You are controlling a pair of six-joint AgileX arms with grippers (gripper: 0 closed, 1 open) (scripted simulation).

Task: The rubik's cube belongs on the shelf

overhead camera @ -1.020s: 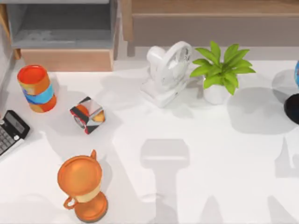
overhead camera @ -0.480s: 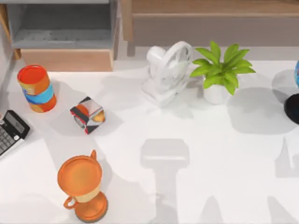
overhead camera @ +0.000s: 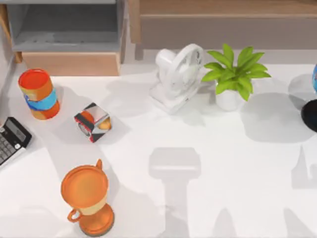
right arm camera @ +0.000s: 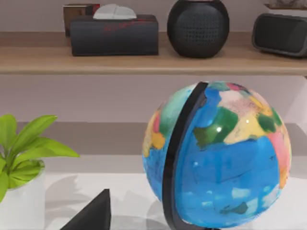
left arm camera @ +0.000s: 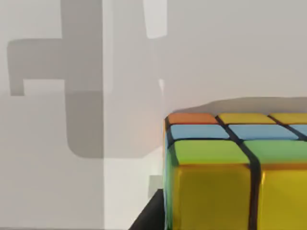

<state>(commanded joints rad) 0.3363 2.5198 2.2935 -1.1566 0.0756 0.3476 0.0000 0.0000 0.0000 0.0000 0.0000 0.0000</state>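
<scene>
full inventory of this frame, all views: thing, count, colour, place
rubik's cube: 1, tiled, close under left wrist camera
shelf: 1, wood, table's back
box compartment: 1, grey, back left
can: 1, orange-blue, left
glossy cube: 1, black-white-orange, left of centre
calculator: 1, black, left edge
trophy: 1, orange, front left
fan: 1, white, back centre
plant: 1, green, beside fan
globe: 1, blue, right edge
tissue box, speaker: black, on shelf

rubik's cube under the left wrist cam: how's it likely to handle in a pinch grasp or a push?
The rubik's cube looks rigid, with flat faces, so jaws closing on opposite sides should probably seat squarely. Its tiles look glossy, so it may slip under a light grip. Sitting flat on the white table, it would likely slide if pushed, not roll.
</scene>
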